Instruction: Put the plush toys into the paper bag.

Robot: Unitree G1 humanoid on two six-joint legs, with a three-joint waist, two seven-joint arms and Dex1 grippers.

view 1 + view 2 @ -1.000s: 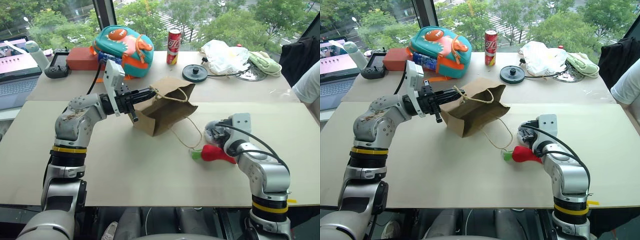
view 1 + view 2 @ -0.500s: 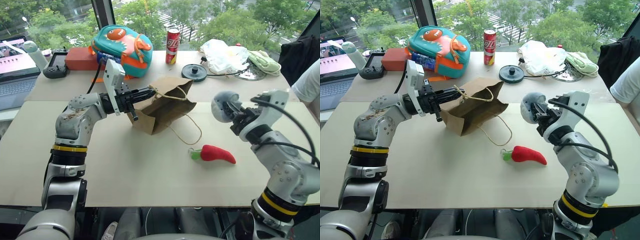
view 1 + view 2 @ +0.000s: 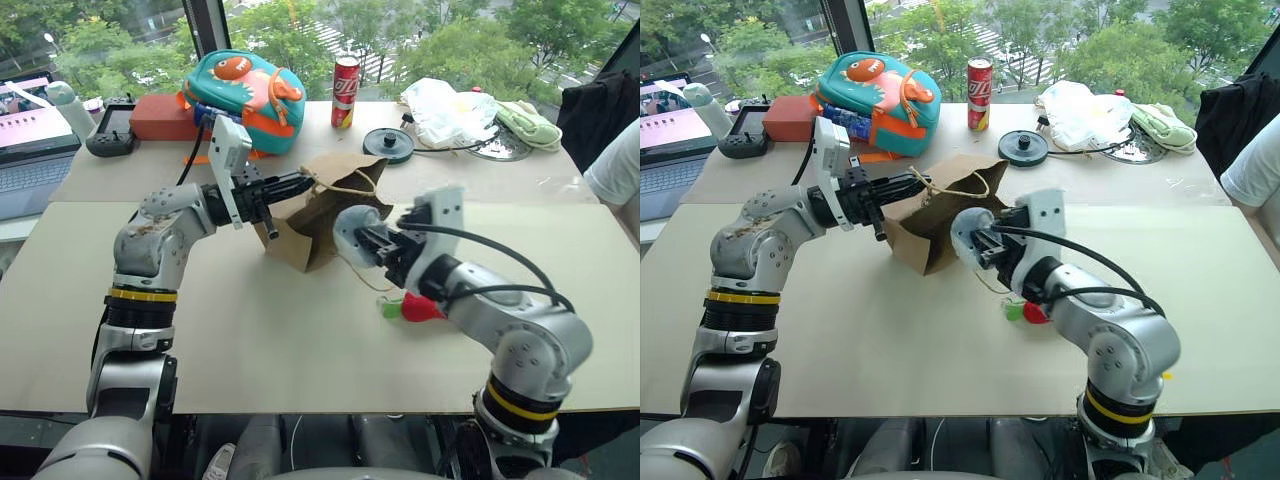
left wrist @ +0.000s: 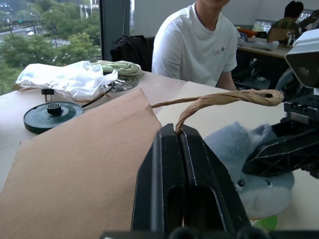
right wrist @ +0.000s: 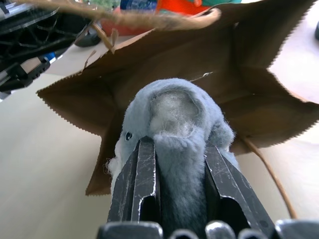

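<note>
Left eye view — paper bag [image 3: 322, 215] on side, mouth toward 3 o'clock; left gripper [image 3: 300, 184] clamped on handle; right gripper [image 3: 362, 243] pinching grey-blue plush [image 3: 350, 228] at mouth.

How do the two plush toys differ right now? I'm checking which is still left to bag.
The grey-blue plush ball is round, fuzzy and held in the right tool at the paper bag's mouth. The red pepper plush is smooth, green-tipped and lies loose on the table. Neither is inside the bag yet.
</note>
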